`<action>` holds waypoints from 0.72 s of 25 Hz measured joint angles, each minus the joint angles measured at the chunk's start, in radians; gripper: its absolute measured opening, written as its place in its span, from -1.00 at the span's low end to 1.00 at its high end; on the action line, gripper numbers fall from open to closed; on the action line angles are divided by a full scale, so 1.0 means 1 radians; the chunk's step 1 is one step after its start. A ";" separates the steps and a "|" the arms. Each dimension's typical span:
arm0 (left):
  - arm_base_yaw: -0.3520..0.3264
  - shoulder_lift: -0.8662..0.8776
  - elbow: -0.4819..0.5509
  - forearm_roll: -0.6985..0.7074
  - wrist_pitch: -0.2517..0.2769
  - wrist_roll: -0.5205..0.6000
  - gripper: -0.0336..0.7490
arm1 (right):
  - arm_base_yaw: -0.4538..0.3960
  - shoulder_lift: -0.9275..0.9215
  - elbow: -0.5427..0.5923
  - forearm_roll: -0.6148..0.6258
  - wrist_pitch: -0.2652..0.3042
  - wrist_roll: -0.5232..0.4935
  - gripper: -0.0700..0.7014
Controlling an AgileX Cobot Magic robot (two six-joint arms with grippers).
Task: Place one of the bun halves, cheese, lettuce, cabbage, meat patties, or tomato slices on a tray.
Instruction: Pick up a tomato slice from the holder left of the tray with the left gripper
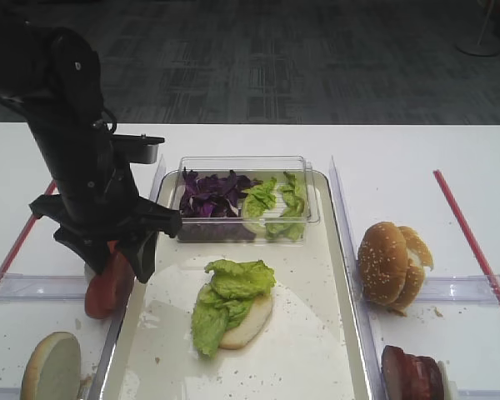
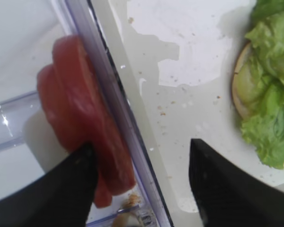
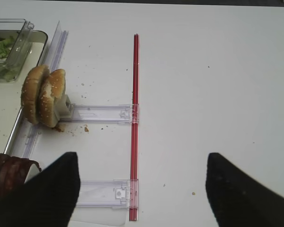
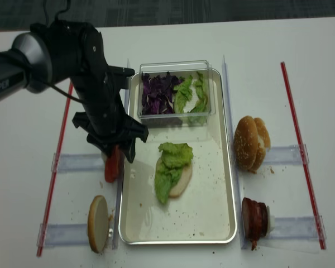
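Note:
Red tomato slices (image 2: 80, 109) stand on edge in a clear rack just left of the silvery tray (image 1: 308, 275). My left gripper (image 2: 141, 145) hangs open over them, straddling the tray's left rim. Its left finger (image 2: 71, 179) touches the slices (image 1: 108, 287) and the other is over the tray floor. On the tray, lettuce (image 1: 233, 287) lies on a bun half (image 1: 252, 325). A clear box holds cabbage (image 1: 212, 193) and more lettuce (image 1: 275, 200). My right gripper (image 3: 142, 158) is open over bare table. No cheese shows.
Bun halves (image 1: 392, 262) and meat patties (image 1: 412, 375) stand in clear racks right of the tray. Another bun half (image 1: 50, 367) stands at the front left. Red strips (image 3: 135, 118) mark the table on both sides.

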 joint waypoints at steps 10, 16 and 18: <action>0.000 0.019 -0.010 0.001 -0.008 -0.007 0.01 | 0.000 0.000 0.000 0.000 0.000 0.000 0.66; 0.000 0.023 -0.010 0.012 -0.008 -0.024 -0.17 | 0.000 0.000 0.000 0.000 0.000 0.000 0.66; 0.000 0.023 -0.010 0.026 -0.008 -0.028 -0.23 | 0.000 0.000 0.000 0.000 0.000 0.000 0.66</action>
